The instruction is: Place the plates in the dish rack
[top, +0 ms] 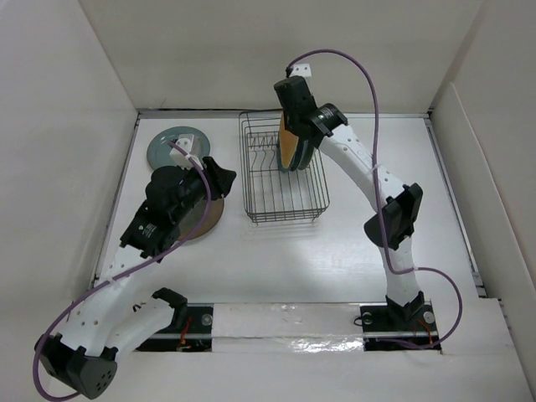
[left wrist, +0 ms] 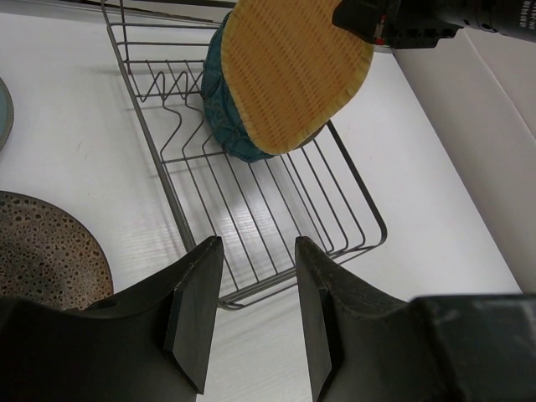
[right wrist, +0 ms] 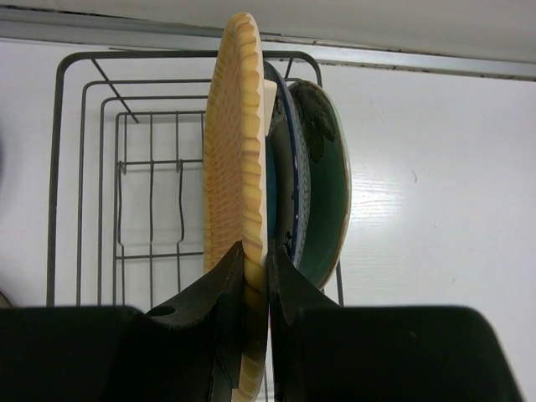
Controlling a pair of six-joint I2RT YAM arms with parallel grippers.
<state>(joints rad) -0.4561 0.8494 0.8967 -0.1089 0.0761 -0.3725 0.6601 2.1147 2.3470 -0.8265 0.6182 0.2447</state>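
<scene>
Right gripper (right wrist: pixel 255 249) clamps orange-tan ribbed plate (right wrist: pixel 230 151) at black wire rack (top: pixel 285 201), two plates (right wrist: pixel 331 193) racked right of jaws; left gripper (left wrist: pixel 255 251) agape, brown plate (left wrist: pixel 42 251) unloaded.

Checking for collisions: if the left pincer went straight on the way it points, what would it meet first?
Probably the near wire rim of the dish rack; the orange-tan plate stands farther back. Depth is unclear; the table could come first.

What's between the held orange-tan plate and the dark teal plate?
A blue-rimmed plate, on edge in the dish rack, between the orange-tan plate and the dark teal plate; the right wrist view shows it.
</scene>
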